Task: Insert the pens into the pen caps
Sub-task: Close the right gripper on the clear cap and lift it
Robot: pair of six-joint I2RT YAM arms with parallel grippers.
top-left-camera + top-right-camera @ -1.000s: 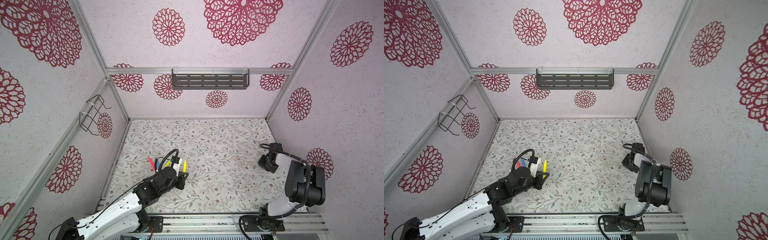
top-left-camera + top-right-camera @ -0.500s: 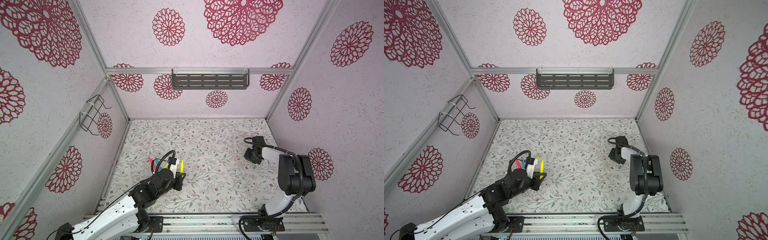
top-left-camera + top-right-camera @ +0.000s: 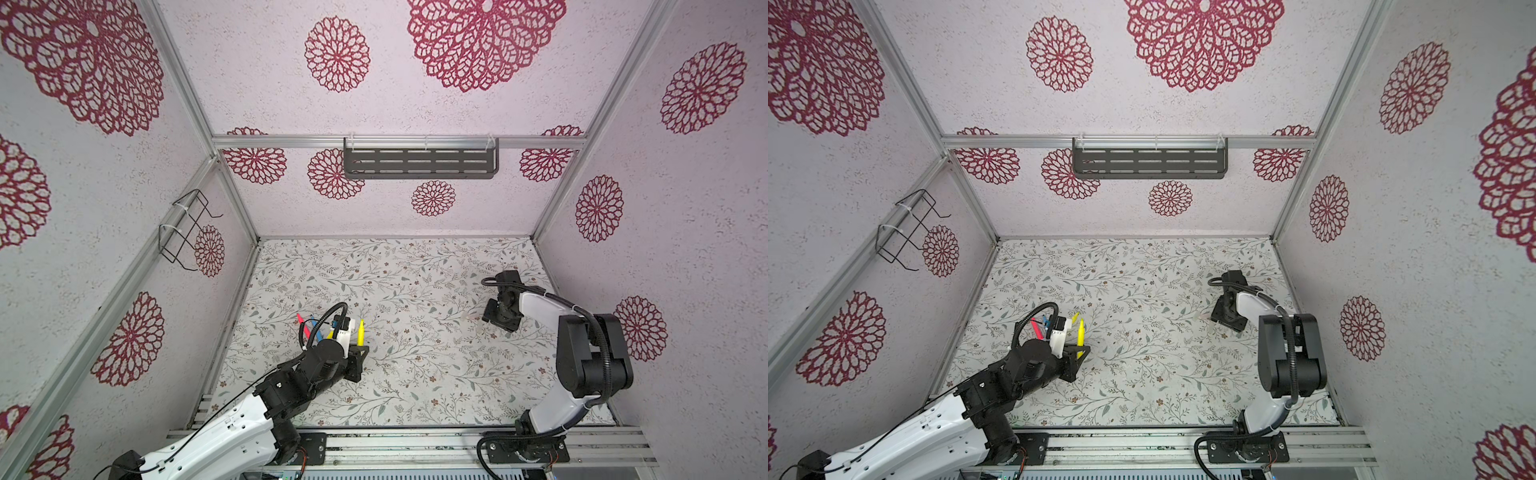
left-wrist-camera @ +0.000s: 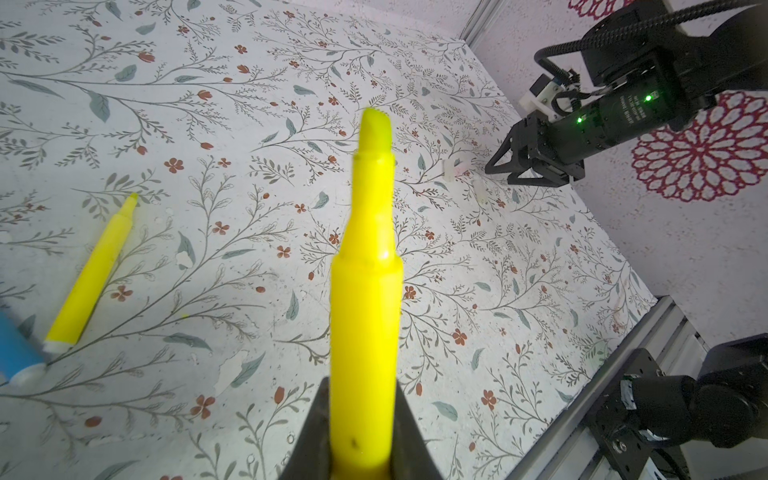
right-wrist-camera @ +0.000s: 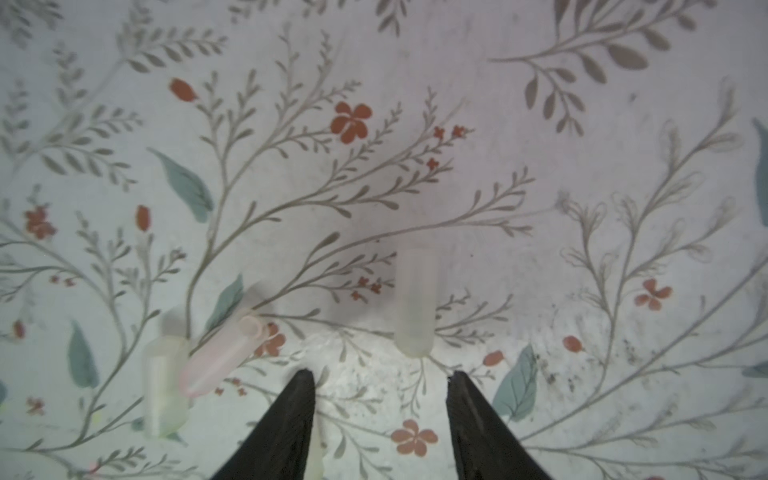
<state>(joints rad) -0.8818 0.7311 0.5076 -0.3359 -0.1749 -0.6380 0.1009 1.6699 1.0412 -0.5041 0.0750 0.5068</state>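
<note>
Yellow tapered marker pen (image 4: 365,291) clamped in your left gripper (image 4: 360,386) | right gripper (image 5: 380,374) jaws apart beside clear plastic caps (image 5: 415,299) | bare floral mat (image 3: 415,365) between them

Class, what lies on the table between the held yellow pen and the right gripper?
In the left wrist view: past the yellow pen, bare table, then clear caps just before the right gripper.

A dark slotted shelf (image 3: 419,163) hangs at twelve o'clock on the back wall (image 3: 374,212). A black wire rack (image 3: 185,230) sits at nine o'clock, above the floral-print tabletop (image 3: 415,270).
</note>
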